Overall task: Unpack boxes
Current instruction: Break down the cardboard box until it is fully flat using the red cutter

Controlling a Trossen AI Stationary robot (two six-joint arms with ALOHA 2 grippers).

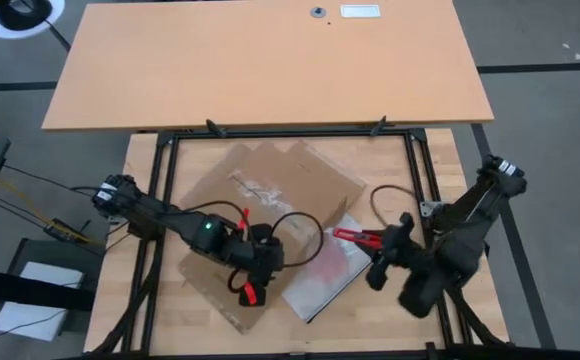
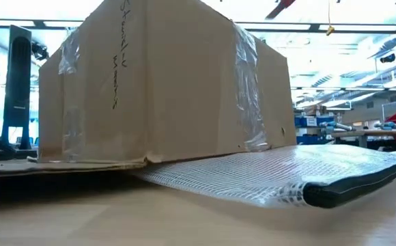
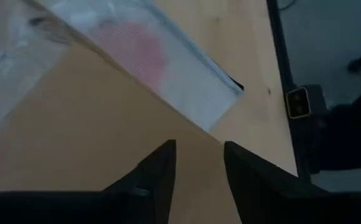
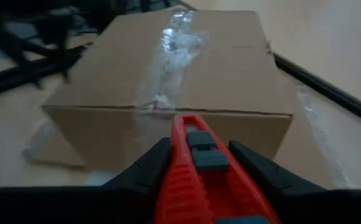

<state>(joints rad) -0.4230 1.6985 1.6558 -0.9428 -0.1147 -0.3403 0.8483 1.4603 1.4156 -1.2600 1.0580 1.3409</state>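
Observation:
The brown cardboard box [image 1: 270, 195] stands shut on the table, with clear tape along its top seam [image 4: 168, 56]. In the low view its taped side [image 2: 164, 82] stands left of centre. My left gripper [image 1: 255, 275] hovers open over the cardboard [image 3: 93, 137] near the box's near corner, with nothing between its fingers [image 3: 162, 165]. My right gripper [image 1: 378, 245] is to the box's right, shut on a red box cutter [image 1: 353, 237] that points at the box. A clear mesh bag [image 1: 325, 270] with something red inside lies flat on the table against the box's bottom edge. My right gripper pinches the red cutter's body [image 4: 196, 168] between its two fingers, which lie along the cutter. The cutter's front end [image 4: 182, 121] juts out past the fingertips toward the box's side, slanting a little down. It is lifted clear of the table.
A black frame [image 1: 290, 132] runs around the work area. A large light-brown table stands beyond the table's far side. The bag's dark zip edge [image 2: 348, 188] lies close to the low camera. Bare wooden tabletop [image 1: 450, 170] shows to the box's right.

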